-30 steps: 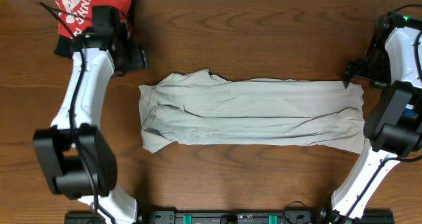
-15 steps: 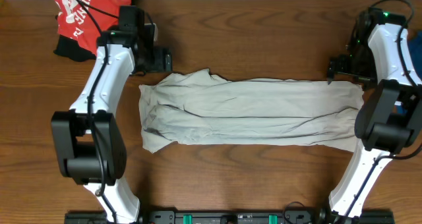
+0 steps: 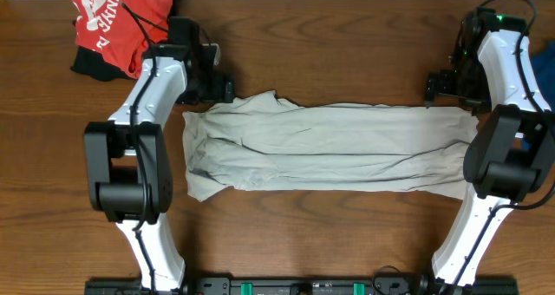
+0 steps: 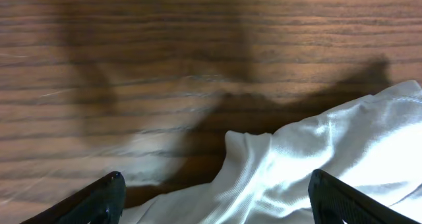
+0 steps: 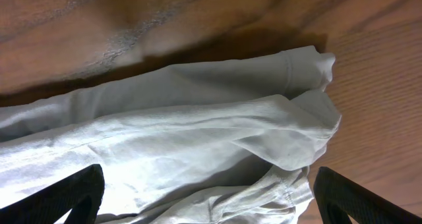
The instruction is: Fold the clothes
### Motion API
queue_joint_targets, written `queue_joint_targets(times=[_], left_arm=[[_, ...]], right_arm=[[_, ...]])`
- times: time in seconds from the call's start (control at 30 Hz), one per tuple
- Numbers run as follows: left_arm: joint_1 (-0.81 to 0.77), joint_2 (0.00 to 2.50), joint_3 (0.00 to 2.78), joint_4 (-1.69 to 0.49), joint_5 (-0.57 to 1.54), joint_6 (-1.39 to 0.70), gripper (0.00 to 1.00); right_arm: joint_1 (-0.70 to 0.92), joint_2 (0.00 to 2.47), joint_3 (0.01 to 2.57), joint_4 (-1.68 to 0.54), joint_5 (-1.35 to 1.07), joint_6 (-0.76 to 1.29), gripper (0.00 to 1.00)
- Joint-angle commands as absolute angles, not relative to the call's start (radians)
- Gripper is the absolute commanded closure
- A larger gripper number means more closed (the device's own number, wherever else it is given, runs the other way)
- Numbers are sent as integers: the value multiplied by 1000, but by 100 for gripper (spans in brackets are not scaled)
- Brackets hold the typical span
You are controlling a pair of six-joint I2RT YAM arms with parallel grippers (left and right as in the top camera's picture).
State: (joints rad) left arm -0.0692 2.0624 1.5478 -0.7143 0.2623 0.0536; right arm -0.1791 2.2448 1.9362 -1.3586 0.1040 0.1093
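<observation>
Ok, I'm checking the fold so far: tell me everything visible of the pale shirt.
The pale shirt is plain off-white thin fabric, wrinkled, no print. It lies flat on the wooden table, folded into a long band running left to right, with lengthwise creases and a bunched left end. The open left hand hovers by its far-left corner, the open right hand by its far-right corner; neither grips it.

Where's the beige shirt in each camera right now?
Overhead: beige shirt, a long band across the middle.
Left wrist: shirt at lower right, wood above.
Right wrist: shirt fills lower left and centre.
Shared landmark: brown wood table along the shirt's edge.
</observation>
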Motion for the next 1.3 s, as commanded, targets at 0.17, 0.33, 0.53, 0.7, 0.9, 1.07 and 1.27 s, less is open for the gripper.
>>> queue_joint_targets(times=[0.17,0.33,0.53,0.7,0.9,1.07,1.27], left_arm=[[-113,2101,1546,-694,284,94,11],[-125,2101,1546,-690,283,94,17],[-125,2101,1546,-698,208,93,21],[-125,2101,1544,-708,157,93,36],[-125,2101,1544,-721,118,93,51],[-125,2101,1544,-732,118,93,57],[-125,2101,1543,-731,118,94,71]], right_arm=[[-164,2212,1937,-1350,101,96,1],[-163,2212,1937,-1351,100,91,1],[-163,2212,1937,-1353,101,88,1],[-163,2212,1937,-1353,101,88,1],[-163,2212,1937,-1354,101,88,1],[-163,2212,1937,-1353,101,88,1],[-163,2212,1937,-1353,101,88,1]])
